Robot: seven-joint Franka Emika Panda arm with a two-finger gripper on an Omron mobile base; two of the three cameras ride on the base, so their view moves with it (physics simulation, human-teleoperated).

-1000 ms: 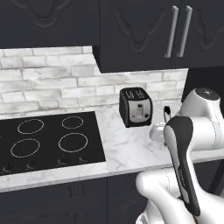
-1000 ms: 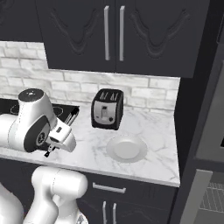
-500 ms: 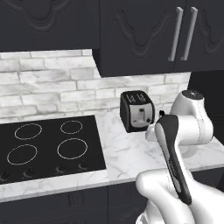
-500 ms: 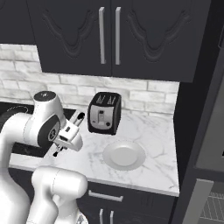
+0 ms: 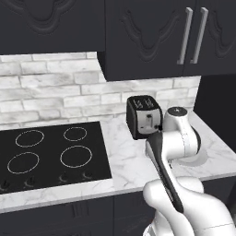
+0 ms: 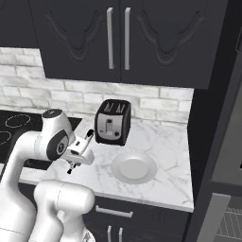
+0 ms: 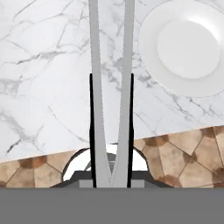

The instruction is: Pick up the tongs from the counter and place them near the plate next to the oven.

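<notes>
Tongs (image 7: 110, 65), two slim silver-metal arms that meet near the gripper and spread slightly as they run to the top edge of the hand view, sit clamped between the gripper's (image 7: 111, 131) narrow dark fingers (image 7: 92, 131), which press on them from both sides. Their far ends are cut off by that edge, so the tips cannot be seen. They hang above the counter (image 7: 48, 87), a white marble slab with grey veins, near its front edge, where brown floor tiles show below. Just beside them lies the plate (image 7: 188, 46), round, shallow and pale, almost marble-coloured, partly cut off at the right.

From the right base camera the gripper (image 6: 79, 153) hovers over the counter (image 6: 165, 142) left of the plate (image 6: 134, 167), with the boxy black toaster (image 6: 112, 122) behind. The tongs there are hard to make out. The stove (image 5: 46, 154), a flat black glass top with four thin white rings, lies well to the left of the toaster (image 5: 144, 116).
</notes>
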